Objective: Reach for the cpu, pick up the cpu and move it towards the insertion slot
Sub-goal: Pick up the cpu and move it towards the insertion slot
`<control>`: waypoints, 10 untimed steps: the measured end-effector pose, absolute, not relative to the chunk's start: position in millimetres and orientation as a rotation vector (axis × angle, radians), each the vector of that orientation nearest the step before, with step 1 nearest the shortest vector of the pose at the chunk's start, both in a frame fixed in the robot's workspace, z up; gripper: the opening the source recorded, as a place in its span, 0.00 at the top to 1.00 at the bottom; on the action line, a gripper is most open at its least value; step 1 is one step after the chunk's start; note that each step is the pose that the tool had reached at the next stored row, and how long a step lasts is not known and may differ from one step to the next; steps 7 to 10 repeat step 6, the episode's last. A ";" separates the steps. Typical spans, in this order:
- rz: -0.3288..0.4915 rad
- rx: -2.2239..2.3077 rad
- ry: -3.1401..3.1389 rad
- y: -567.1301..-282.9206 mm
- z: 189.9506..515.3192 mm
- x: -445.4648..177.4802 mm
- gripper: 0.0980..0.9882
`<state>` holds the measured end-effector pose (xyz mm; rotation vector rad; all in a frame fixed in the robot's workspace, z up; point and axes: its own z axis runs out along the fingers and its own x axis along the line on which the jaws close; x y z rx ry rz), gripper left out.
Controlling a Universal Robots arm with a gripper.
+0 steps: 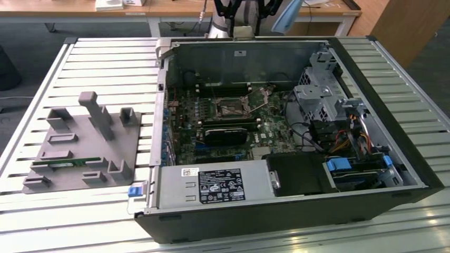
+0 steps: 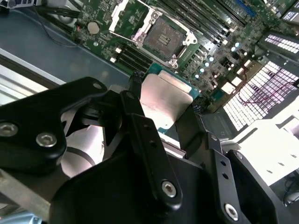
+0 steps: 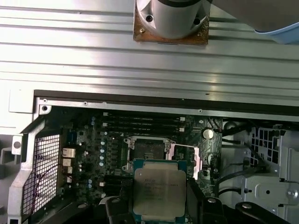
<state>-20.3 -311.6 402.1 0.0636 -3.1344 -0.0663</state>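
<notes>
The cpu, a flat square chip with a shiny silver top and a green rim, hangs above the motherboard. My gripper is shut on it, one black finger on each side edge. The second wrist view shows the cpu held between the black fingers of the gripper. The insertion slot is a dark square socket in a silver frame, just beyond the chip, with its metal cover plate swung open beside it. The insertion slot also appears in the second wrist view, and the insertion slot lies mid-board in the exterior view.
The open computer case lies on a slatted metal table. Long black memory slots run beside the socket. A black block, a power supply and a drive cage crowd the case. A grey fixture stands at the exterior view's left.
</notes>
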 end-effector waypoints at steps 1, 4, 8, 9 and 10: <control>-0.066 0.063 -3.134 -311.5 402.1 -20.2 0.50; -0.066 0.063 -3.134 -311.5 402.1 -20.2 0.50; -0.066 0.062 -3.134 -311.5 402.1 -20.2 0.50; -0.066 0.062 -3.134 -311.5 402.1 -20.2 0.50; -0.066 0.062 -3.134 -311.5 402.1 -20.2 0.50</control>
